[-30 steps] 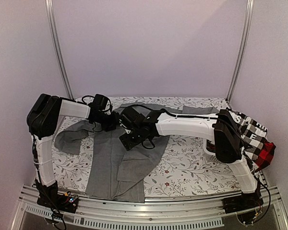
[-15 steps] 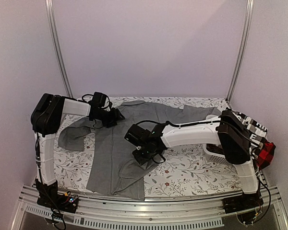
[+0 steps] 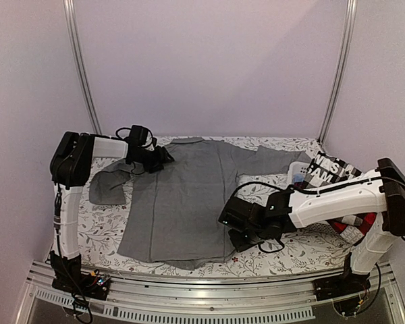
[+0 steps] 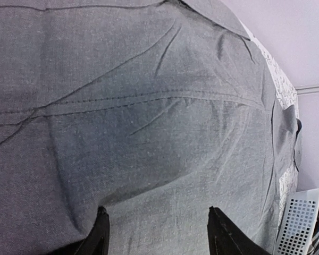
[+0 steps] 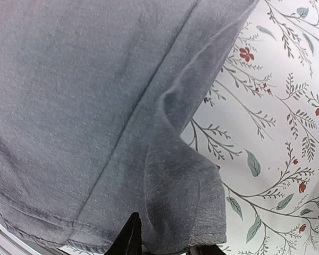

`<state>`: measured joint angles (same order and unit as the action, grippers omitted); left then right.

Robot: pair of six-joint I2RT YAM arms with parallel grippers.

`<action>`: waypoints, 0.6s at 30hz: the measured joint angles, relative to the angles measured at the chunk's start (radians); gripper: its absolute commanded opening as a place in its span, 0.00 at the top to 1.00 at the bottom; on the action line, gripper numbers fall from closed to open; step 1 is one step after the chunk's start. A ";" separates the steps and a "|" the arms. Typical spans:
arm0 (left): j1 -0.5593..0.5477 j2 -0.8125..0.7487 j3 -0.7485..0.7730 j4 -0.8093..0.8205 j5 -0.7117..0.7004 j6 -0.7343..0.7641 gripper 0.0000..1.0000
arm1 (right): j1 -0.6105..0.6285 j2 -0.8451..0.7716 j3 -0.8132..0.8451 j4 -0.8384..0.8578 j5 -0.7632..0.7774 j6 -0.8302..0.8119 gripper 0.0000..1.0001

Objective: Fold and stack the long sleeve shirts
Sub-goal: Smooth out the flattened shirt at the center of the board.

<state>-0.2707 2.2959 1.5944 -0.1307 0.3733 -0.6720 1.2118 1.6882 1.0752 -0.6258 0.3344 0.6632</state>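
Observation:
The grey long sleeve shirt [image 3: 182, 196] lies spread nearly flat on the flowered table cover, collar to the back. My left gripper [image 3: 163, 157] rests on its left shoulder by the collar. In the left wrist view the grey shirt [image 4: 149, 106] fills the frame, and the left gripper [image 4: 157, 234] stands open, fingers wide apart on the cloth. My right gripper [image 3: 237, 229] is at the shirt's near right hem corner. In the right wrist view that gripper [image 5: 167, 247] is partly open, with the humped hem corner [image 5: 196, 202] lying between its fingers. Checked shirts [image 3: 334, 172] lie heaped at the right.
A white perforated basket [image 3: 300, 172] stands at the back right under the black-and-white checked cloth, with red-and-black checked cloth [image 3: 354, 226] below it. The shirt's left sleeve [image 3: 108, 185] lies folded toward the left edge. The metal frame rail [image 3: 202, 297] runs along the near edge.
My right arm swept right and toward the near edge, dragging the crumpled lower half of the shirt out flat; its jaws have since parted. The left gripper stayed by the collar.

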 measured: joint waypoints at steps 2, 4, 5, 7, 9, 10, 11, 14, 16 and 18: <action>0.001 0.003 0.012 -0.015 0.005 0.013 0.36 | 0.009 -0.007 -0.028 -0.008 -0.006 0.035 0.57; 0.000 0.006 0.026 -0.038 0.008 0.032 0.35 | 0.012 -0.018 -0.036 -0.027 -0.005 0.067 0.47; -0.001 0.006 0.030 -0.046 0.011 0.039 0.34 | 0.012 -0.028 -0.035 -0.035 -0.003 0.077 0.44; -0.008 0.006 0.042 -0.071 0.013 0.057 0.31 | 0.012 -0.057 -0.025 -0.061 0.013 0.097 0.38; -0.011 0.004 0.047 -0.085 0.013 0.072 0.28 | 0.012 -0.072 0.009 -0.087 0.034 0.109 0.35; -0.013 -0.001 0.047 -0.093 0.012 0.078 0.28 | 0.012 -0.076 0.033 -0.098 0.045 0.113 0.35; -0.015 -0.008 0.047 -0.106 0.010 0.082 0.27 | 0.011 -0.076 0.058 -0.107 0.058 0.112 0.35; -0.020 -0.048 0.047 -0.147 -0.002 0.095 0.26 | 0.009 -0.076 0.127 -0.119 0.093 0.111 0.35; -0.020 -0.092 0.044 -0.164 -0.015 0.098 0.26 | 0.005 -0.076 0.146 -0.111 0.105 0.107 0.37; -0.017 -0.159 0.032 -0.173 -0.031 0.100 0.26 | -0.002 -0.075 0.148 -0.099 0.105 0.097 0.39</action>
<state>-0.2878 2.1368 1.6268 -0.3038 0.3424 -0.5720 1.2102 1.6135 1.2232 -0.7246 0.4389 0.7605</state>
